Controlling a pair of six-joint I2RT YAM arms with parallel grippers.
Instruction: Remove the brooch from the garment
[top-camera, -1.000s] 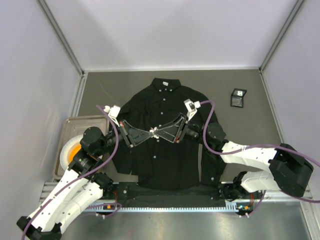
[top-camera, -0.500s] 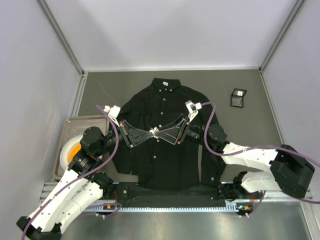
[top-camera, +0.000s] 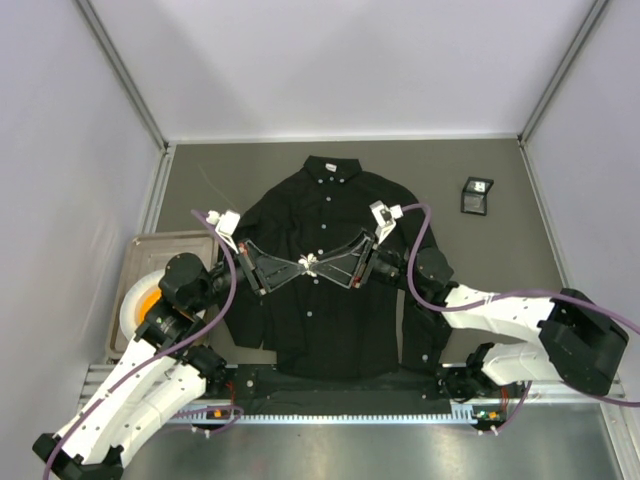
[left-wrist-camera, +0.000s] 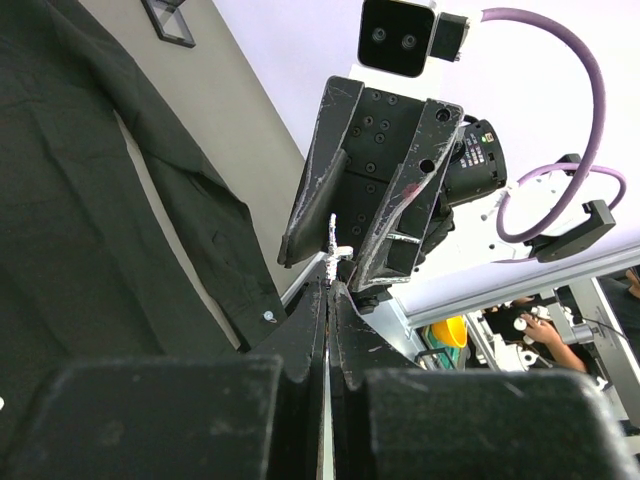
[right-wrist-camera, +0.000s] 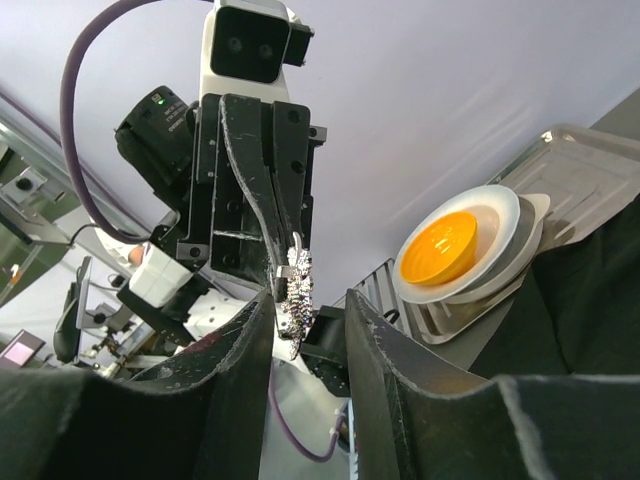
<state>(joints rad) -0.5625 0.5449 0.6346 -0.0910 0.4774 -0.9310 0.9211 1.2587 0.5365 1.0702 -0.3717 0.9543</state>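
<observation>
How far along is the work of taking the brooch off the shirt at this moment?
Done, it seems: the brooch shows no cloth around it in the wrist views, so it looks free of the black shirt. In hand: the left gripper is shut on it, over the shirt front, and the right gripper stands open around it. Left: to carry it clear and put it down.

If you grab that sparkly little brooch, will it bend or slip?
Probably stiff: the brooch stands straight where the left hand pinches it. Likely light, being tiny beside that hand. Its shiny, jagged edges might slip or snag.
</observation>
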